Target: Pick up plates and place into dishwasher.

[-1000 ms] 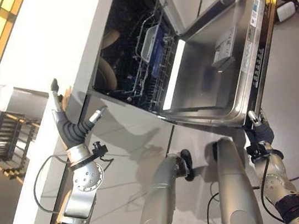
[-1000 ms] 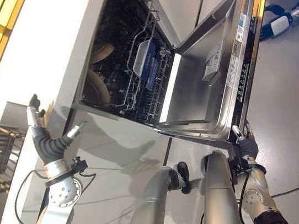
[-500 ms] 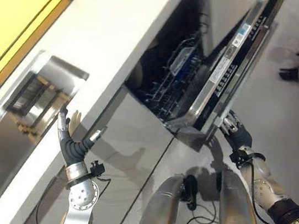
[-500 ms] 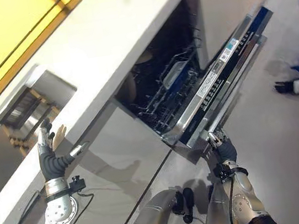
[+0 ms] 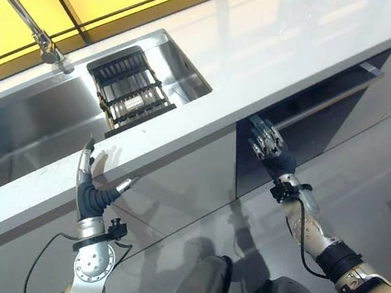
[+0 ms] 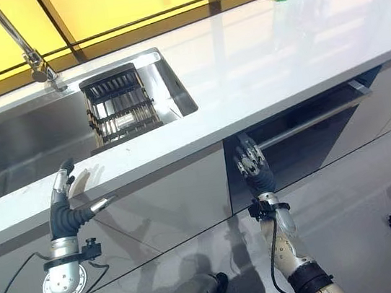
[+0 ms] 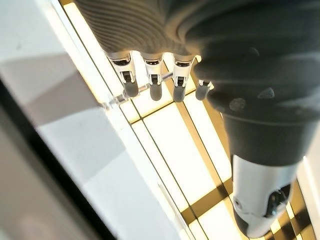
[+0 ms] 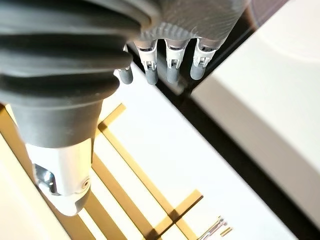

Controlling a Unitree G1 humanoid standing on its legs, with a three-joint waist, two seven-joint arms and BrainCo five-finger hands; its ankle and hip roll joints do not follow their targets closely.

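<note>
**Dark dishwasher front sits right at your right hand**

Your right hand [image 5: 268, 143], fingers straight and holding nothing, is raised against the upper edge of the dishwasher door [image 5: 308, 120], which runs lengthwise to its right under the white counter [image 5: 275, 40]. That is the farther arm. Your left hand [image 5: 87, 178], fingers spread and empty, is raised well apart, below the sink [image 5: 19, 135]. You have no plates to see; nor any legible writing.

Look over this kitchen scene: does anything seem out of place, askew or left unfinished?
The dishwasher door under the counter stands shut. The right hand is raised before its edge, fingers straight. Nothing looks spilled or damaged.
</note>
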